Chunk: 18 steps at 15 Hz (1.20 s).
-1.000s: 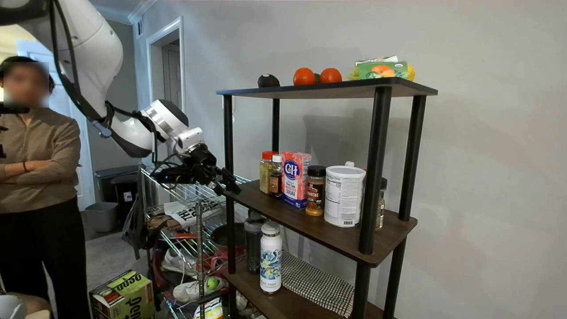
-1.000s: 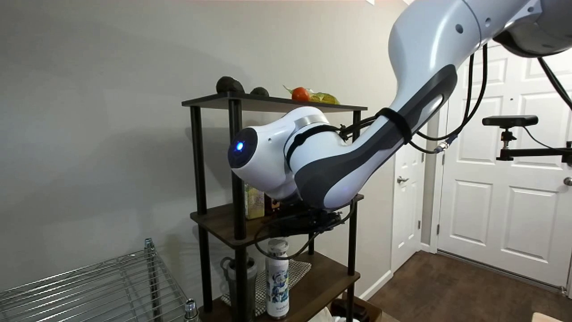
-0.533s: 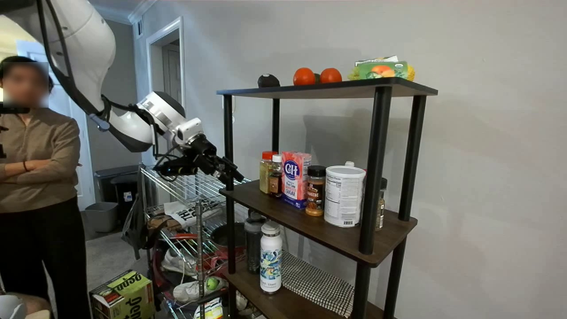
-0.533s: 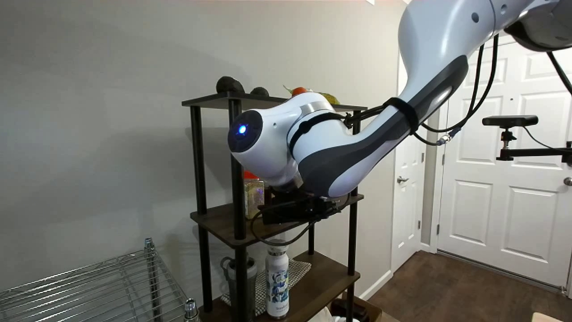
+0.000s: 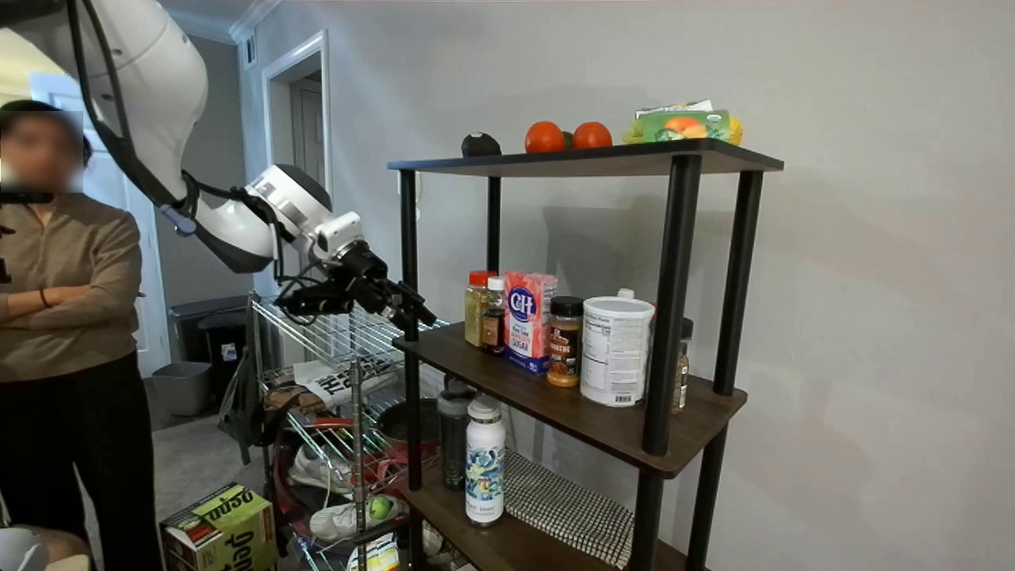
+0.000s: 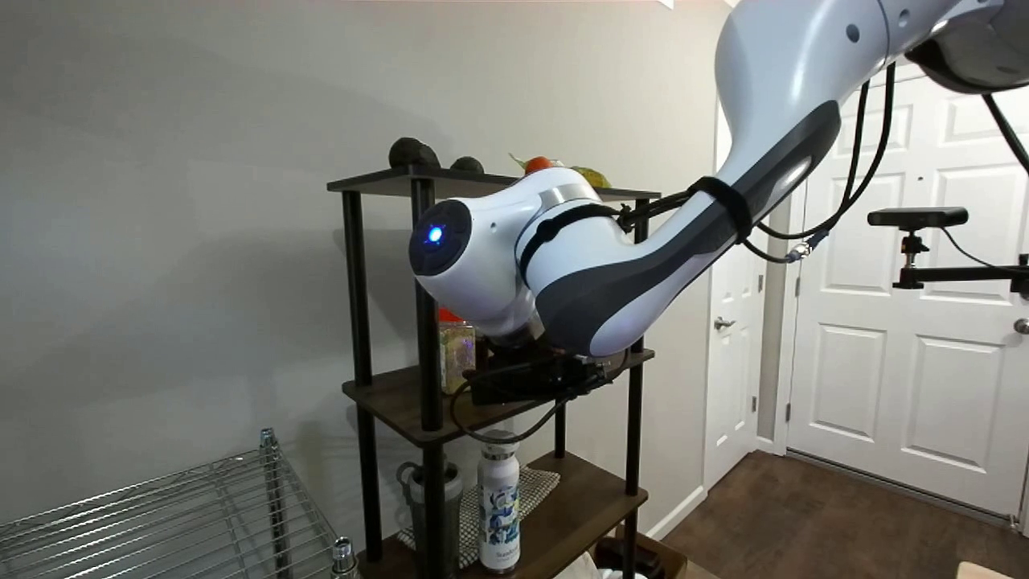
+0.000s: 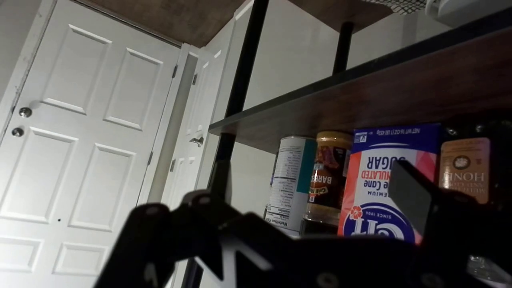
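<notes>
Ahead of the claw (image 7: 312,172), beyond its tips and apart: sugar box (image 7: 374,180), upright on the surface (image 7: 360,98) | flanked closely: barbecue jar (image 7: 329,172), orange-labelled bottle (image 7: 464,172) | fingers: spread, nothing gripped | judgement: one finger fronts the box; advisable to sidestep before advancing, sparing neighbours

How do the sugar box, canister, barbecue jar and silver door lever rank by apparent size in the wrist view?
1. Sugar box, largest though partly hidden.
2. Canister and barbecue jar: about alike, both partly hidden, so not ranked against each other.
3. Silver door lever, smallest, but also farther away.
</notes>
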Each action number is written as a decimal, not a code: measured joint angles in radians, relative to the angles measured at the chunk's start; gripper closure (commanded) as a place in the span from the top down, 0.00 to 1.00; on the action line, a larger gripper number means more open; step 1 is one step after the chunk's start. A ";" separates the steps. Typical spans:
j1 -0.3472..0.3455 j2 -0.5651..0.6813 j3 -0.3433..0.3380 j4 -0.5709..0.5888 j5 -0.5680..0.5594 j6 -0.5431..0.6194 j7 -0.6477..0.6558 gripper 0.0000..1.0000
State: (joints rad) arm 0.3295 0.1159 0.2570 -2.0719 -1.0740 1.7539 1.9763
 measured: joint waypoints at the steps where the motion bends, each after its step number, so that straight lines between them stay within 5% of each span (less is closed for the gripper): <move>1: 0.000 0.000 0.000 0.000 0.000 0.000 0.000 1.00; 12: 0.000 0.095 -0.008 0.153 -0.107 -0.005 0.061 1.00; 18: -0.026 0.104 -0.042 0.144 -0.109 0.001 0.105 1.00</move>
State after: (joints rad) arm 0.3037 0.2200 0.2145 -1.9279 -1.1827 1.7551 2.0817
